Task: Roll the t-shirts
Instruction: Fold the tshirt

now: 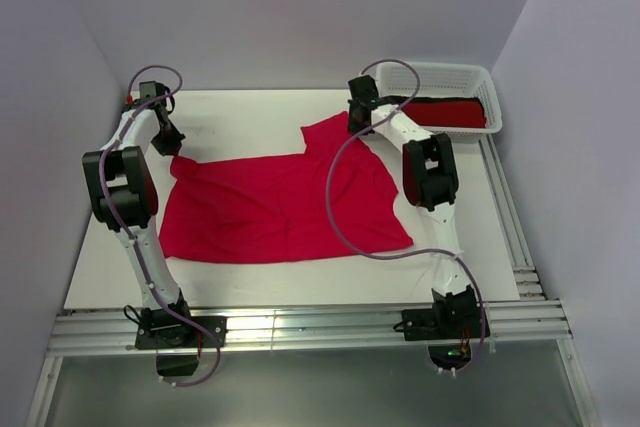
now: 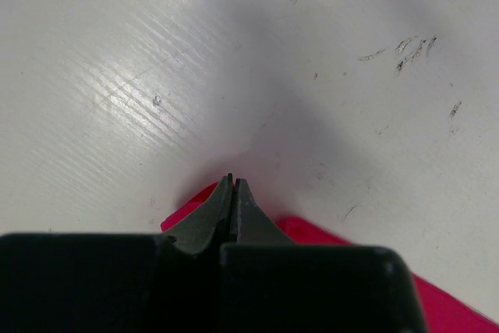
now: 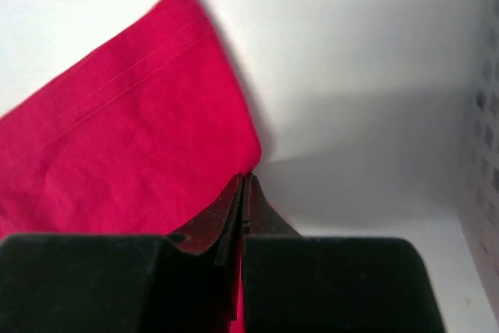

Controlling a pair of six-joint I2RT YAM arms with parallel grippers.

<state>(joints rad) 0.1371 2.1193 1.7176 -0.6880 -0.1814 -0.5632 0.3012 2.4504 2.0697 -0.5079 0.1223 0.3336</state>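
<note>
A red t-shirt (image 1: 270, 212) lies spread flat across the middle of a white table (image 1: 250, 112), held at its two far corners by a pair of robot arms. The left gripper (image 2: 233, 185) has its fingers pressed together with no gap showing. It nips the shirt's far left corner, with red cloth just under the tips. The right gripper (image 3: 245, 181) is drawn equally tight, its fingers meeting on the edge of the far right sleeve. That sleeve lies near a white lattice basket (image 1: 492, 87) at the table's far right corner. Inside the basket rests a second t-shirt (image 1: 450, 113), also red, in a long bundle; whether it is neatly rolled cannot be told from above. The count: two arms, two grippers, two red shirts, one basket. Both grippers touch only the shirt on the table.
</note>
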